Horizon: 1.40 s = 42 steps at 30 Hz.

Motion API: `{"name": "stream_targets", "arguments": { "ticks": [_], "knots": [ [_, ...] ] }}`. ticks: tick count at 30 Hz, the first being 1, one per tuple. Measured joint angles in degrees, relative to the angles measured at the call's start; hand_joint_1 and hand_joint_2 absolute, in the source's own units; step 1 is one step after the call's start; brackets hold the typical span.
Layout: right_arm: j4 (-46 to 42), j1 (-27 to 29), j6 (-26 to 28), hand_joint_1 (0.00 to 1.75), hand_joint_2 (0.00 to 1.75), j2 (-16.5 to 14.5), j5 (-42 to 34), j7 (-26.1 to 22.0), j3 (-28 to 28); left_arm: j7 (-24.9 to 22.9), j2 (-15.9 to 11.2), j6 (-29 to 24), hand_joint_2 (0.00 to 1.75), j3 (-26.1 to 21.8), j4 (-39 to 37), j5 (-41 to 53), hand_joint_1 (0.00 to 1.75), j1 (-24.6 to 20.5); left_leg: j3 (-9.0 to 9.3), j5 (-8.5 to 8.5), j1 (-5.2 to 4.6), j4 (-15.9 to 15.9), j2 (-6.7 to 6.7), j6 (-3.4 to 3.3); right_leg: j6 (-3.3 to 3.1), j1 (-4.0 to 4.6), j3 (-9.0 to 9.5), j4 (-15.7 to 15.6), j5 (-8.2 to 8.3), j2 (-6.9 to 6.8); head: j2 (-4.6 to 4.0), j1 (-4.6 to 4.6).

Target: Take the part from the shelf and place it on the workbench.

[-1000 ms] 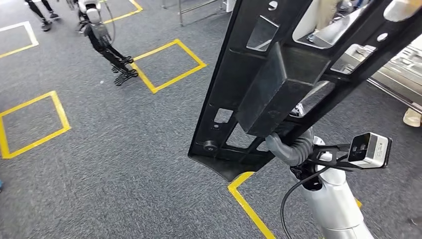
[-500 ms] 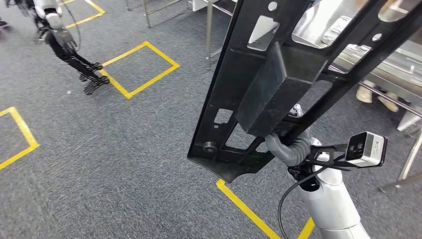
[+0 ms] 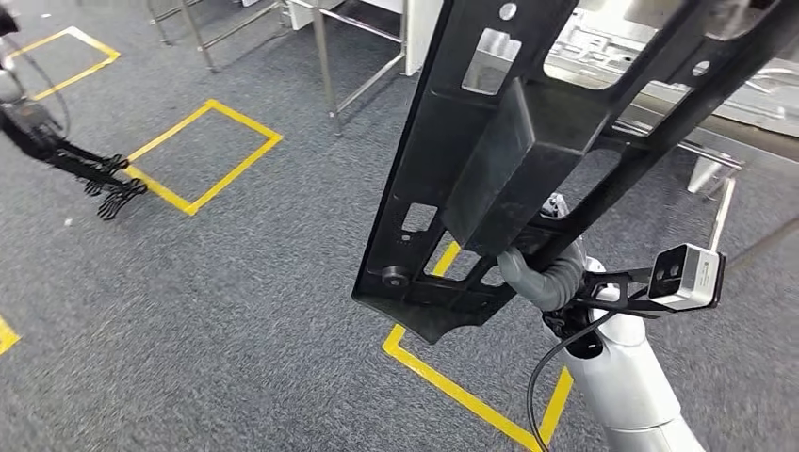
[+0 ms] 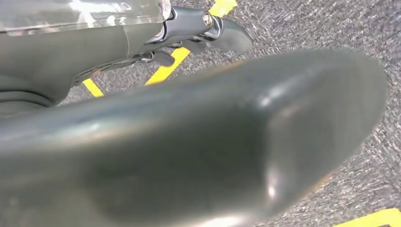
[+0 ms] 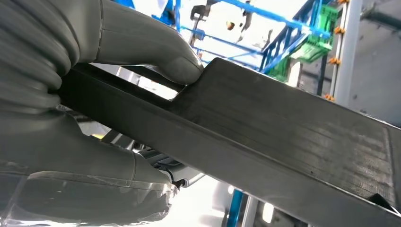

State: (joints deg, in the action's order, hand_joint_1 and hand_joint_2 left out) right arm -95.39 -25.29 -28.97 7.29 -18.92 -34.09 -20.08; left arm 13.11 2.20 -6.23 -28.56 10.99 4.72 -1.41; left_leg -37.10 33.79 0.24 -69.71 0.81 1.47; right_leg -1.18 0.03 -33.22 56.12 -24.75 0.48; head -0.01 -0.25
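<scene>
My right hand (image 3: 545, 273) is clamped on the part (image 3: 528, 151), a long black plastic frame with cutouts and a boxy block in its middle, held tilted up over the floor (image 3: 236, 282) in front of me. The right wrist view gets what the head view can't: my grey thumb (image 5: 156, 56) pressed on the part's (image 5: 293, 127) edge, its surface matte with fine ridges, and blue racking (image 5: 283, 33) behind. In the left wrist view my left hand (image 4: 198, 28) hangs over carpet, dark fingers (image 4: 227, 38) showing, but a blurred grey bulge blocks most of it, so I can't tell if it's apart or together. Floor is grey rough carpet with yellow tape squares (image 3: 203, 155). Versus a second ago my camera has swung: a steel workbench (image 3: 660, 66) with thin metal legs now sits close behind the part, and the other robot's (image 3: 66, 160) dark legs are at the left edge. Grip unchanged.
</scene>
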Motion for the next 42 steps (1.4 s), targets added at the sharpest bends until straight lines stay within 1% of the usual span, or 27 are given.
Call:
{"name": "stream_targets", "arguments": {
  "ticks": [1,2,3,4,6,8,10,11,13,14,15,17,18,19,21,23,26,28,30,31,32,33,35,37,39,41,42],
  "knots": [
    [0.1,0.0,0.0,1.75,1.75,0.0,0.0,0.0,0.0,-0.1,0.0,-0.1,0.0,0.0,0.0,0.0,0.0,0.1,-1.64,0.95,0.04,-3.2,-0.25,0.14,-0.01,-0.01,-0.01,0.1,-0.01,0.78,0.0,-0.03],
    [0.2,0.0,0.0,1.75,1.75,0.0,0.0,0.1,0.0,-0.2,0.0,-0.1,0.0,0.0,0.0,0.0,0.0,0.2,-2.42,0.75,0.07,-4.5,-0.3,0.21,0.01,-0.02,-0.02,0.2,-0.03,1.55,0.01,-0.03],
    [0.3,0.1,0.0,1.75,1.75,0.0,0.0,0.1,-0.1,-0.2,0.0,-0.2,0.0,0.0,0.0,0.1,0.0,0.2,-2.06,-0.68,0.15,-3.2,-0.4,0.25,0.08,-0.07,-0.02,0.4,-0.09,2.37,0.01,-0.04],
    [0.3,0.1,0.0,1.75,1.75,0.0,-0.1,0.2,-0.1,-0.2,0.0,-0.3,0.0,0.0,0.0,0.1,0.0,0.2,-0.63,-2.95,0.29,0.2,-0.81,0.25,0.2,-0.13,-0.02,0.6,-0.21,3.19,0.01,-0.03],
    [0.3,0.0,0.0,1.75,1.75,0.0,-0.1,0.2,-0.1,-0.3,0.0,-0.4,0.0,0.0,0.0,0.1,0.0,0.2,2.96,-6.34,0.69,8.2,-3.17,0.08,0.63,-0.23,-0.23,1.3,-0.53,4.64,0.0,0.0],
    [0.3,0.0,0.0,1.75,1.75,-0.1,-0.1,0.2,-0.2,-0.3,0.0,-0.4,0.0,0.0,0.0,0.1,0.0,0.2,4.39,-6.9,0.84,11.4,-4.76,-0.37,1.26,-0.31,-0.8,1.7,-0.55,5.83,0.0,0.01],
    [0.3,0.0,0.0,1.75,1.75,-0.1,-0.1,0.2,-0.2,-0.3,0.0,-0.5,0.0,0.0,0.0,0.1,0.0,0.0,4.42,-7.05,0.75,11.7,-3.84,-1.11,1.97,-0.46,-1.24,1.7,-0.32,6.77,0.0,-0.01],
    [0.3,0.0,0.0,1.75,1.75,-0.1,-0.2,0.2,-0.2,-0.3,0.0,-0.5,0.0,0.0,0.0,0.1,0.0,0.0,4.52,-7.21,0.74,11.9,-3.16,-1.52,2.28,-0.44,-1.44,1.9,-0.54,6.12,0.0,0.03],
    [0.3,-0.2,0.0,1.75,1.75,-0.1,-0.2,0.2,-0.2,-0.2,0.0,-0.5,0.0,0.0,0.0,0.1,0.0,0.0,4.67,-7.47,0.85,12.4,-1.75,-2.21,2.84,-0.35,-3.07,5.4,-2.71,3.09,0.0,0.26],
    [0.3,-0.2,0.0,1.75,1.75,-0.1,-0.2,0.2,-0.2,-0.3,0.0,-0.5,0.0,0.0,0.0,0.1,0.0,0.0,4.67,-7.47,0.79,12.4,-1.04,-2.38,3.09,-0.36,-4.8,9.0,-4.61,1.37,-0.01,0.38],
    [0.3,-0.2,0.0,1.75,1.75,-0.1,-0.2,0.2,-0.3,-0.3,0.0,-0.5,0.0,0.0,0.0,0.1,0.0,0.1,4.61,-7.45,0.75,12.4,-0.38,-2.47,3.3,-0.47,-6.8,13.1,-6.51,0.48,-0.01,0.45],
    [0.4,0.0,0.0,1.75,1.75,-0.1,-0.4,0.2,-0.3,-0.8,0.0,-0.6,0.0,0.0,0.0,0.3,0.0,0.2,4.56,-7.36,0.72,12.4,1.02,-2.48,3.58,-0.73,-9.6,18.7,-8.21,-0.06,0.0,0.46],
    [0.5,0.0,0.0,1.75,1.75,-0.1,-0.5,0.3,-0.3,-1.1,0.0,-0.8,0.0,0.0,0.0,0.5,0.0,0.2,4.59,-7.29,0.71,12.4,1.67,-2.43,3.61,-0.81,-9.34,18.2,-7.38,-0.23,0.01,0.47],
    [0.5,0.1,0.0,1.75,1.75,0.0,-0.7,0.3,-0.3,-1.5,0.0,-1.0,0.0,0.0,0.0,0.6,0.0,0.2,4.71,-7.19,0.71,12.4,2.32,-2.34,3.55,-0.83,-7.86,15.4,-5.67,-0.61,0.01,0.47],
    [0.5,0.0,0.0,1.75,1.75,0.0,-0.9,0.3,-0.3,-2.0,0.0,-1.4,0.0,0.0,0.0,0.7,0.0,0.1,5.1,-6.88,0.56,12.4,3.45,-1.97,3.05,-0.48,-3.1,6.6,-2.0,-2.79,0.0,0.46],
    [0.5,-0.1,-0.1,1.75,1.75,0.0,-1.1,0.3,-0.3,-2.3,-0.1,-1.7,0.0,-0.1,0.0,0.7,0.0,0.2,5.4,-6.56,0.33,12.4,4.45,-1.38,2.26,0.01,-0.65,1.7,-0.66,-4.27,0.0,0.41],
    [0.4,-0.1,-0.3,1.75,1.75,0.0,-1.1,0.3,-0.3,-2.6,-0.2,-1.7,0.0,-0.2,0.0,0.6,0.0,0.0,5.87,-6.18,0.33,12.5,5.56,-0.32,1.29,0.11,-0.7,1.1,-0.53,-2.67,-0.01,0.37],
    [0.5,-0.3,-0.2,1.75,1.75,-0.2,-1.1,0.3,-0.3,-2.5,-0.3,-1.2,0.0,-0.3,0.0,0.7,0.0,0.0,5.08,-4.31,0.5,10.0,3.55,0.19,0.62,-0.21,-0.35,0.5,-0.21,-1.42,0.0,0.26],
    [0.6,-0.6,0.0,1.75,1.75,-0.6,-1.1,0.5,-0.4,-2.4,-0.4,-0.6,0.0,-0.4,0.0,0.9,0.0,0.1,1.74,-0.62,0.65,2.9,0.69,0.35,0.2,-0.32,-0.19,0.4,-0.12,-0.16,0.0,0.02],
    [0.8,-0.6,0.2,1.75,1.75,-0.7,-1.1,0.6,-0.5,-2.4,-0.4,-0.3,0.0,-0.4,0.0,1.0,0.0,0.2,-0.33,0.86,0.66,-1.2,0.06,0.39,0.11,-0.26,-0.2,0.4,-0.15,0.57,0.0,-0.09],
    [0.9,-0.6,0.2,1.75,1.75,-0.8,-1.1,0.7,-0.6,-2.4,-0.4,0.0,0.0,-0.4,0.0,1.0,0.0,0.2,-1.84,1.38,0.65,-3.9,-0.22,0.39,0.05,-0.18,-0.19,0.5,-0.19,1.36,0.0,-0.11],
    [1.0,-0.6,0.3,1.75,1.75,-0.8,-1.1,0.8,-0.7,-2.4,-0.5,0.2,0.0,-0.4,0.0,1.1,0.0,0.3,-2.4,0.72,0.64,-4.4,-0.34,0.32,0.02,-0.11,-0.17,0.6,-0.26,2.17,0.0,-0.11],
    [1.2,-0.6,0.3,1.75,1.75,-0.8,-1.1,0.9,-0.8,-2.3,-0.5,0.5,0.0,-0.4,0.0,1.3,0.0,0.3,-0.19,-3.57,0.65,1.4,-1.11,-0.04,0.1,-0.06,-0.05,0.9,-0.47,3.79,0.0,-0.12],
    [1.2,-0.8,0.3,1.75,1.75,-0.8,-1.1,0.9,-0.9,-2.2,-0.5,0.5,0.0,-0.4,0.0,1.5,0.0,0.4,3.07,-6.72,0.75,8.9,-3.49,-0.52,0.43,-0.04,-0.11,1.3,-0.69,5.23,0.0,-0.07],
    [1.4,-0.9,0.4,1.75,1.75,-0.9,-1.3,0.9,-1.0,-2.1,-0.6,0.5,0.0,-0.4,0.0,1.6,0.0,0.3,4.28,-7.05,0.67,11.6,-4.71,-0.84,1.03,-0.26,-0.49,1.5,-0.7,6.42,0.01,-0.06],
    [1.6,-1.0,0.5,1.75,1.75,-1.0,-1.4,0.9,-1.1,-2.0,-0.5,0.4,0.0,-0.4,0.0,1.7,0.0,0.2,4.51,-7.23,0.68,12.1,-3.6,-1.29,1.73,-0.49,-0.76,1.4,-0.61,7.25,0.01,-0.09],
    [1.6,-1.1,0.6,1.75,1.75,-1.0,-1.5,0.9,-1.2,-2.0,-0.5,0.4,0.0,-0.4,0.0,1.7,0.0,0.1,4.69,-7.37,0.8,12.4,-2.92,-1.64,2.02,-0.39,-1.03,1.9,-1.0,6.47,0.0,0.03]
  ]
}}
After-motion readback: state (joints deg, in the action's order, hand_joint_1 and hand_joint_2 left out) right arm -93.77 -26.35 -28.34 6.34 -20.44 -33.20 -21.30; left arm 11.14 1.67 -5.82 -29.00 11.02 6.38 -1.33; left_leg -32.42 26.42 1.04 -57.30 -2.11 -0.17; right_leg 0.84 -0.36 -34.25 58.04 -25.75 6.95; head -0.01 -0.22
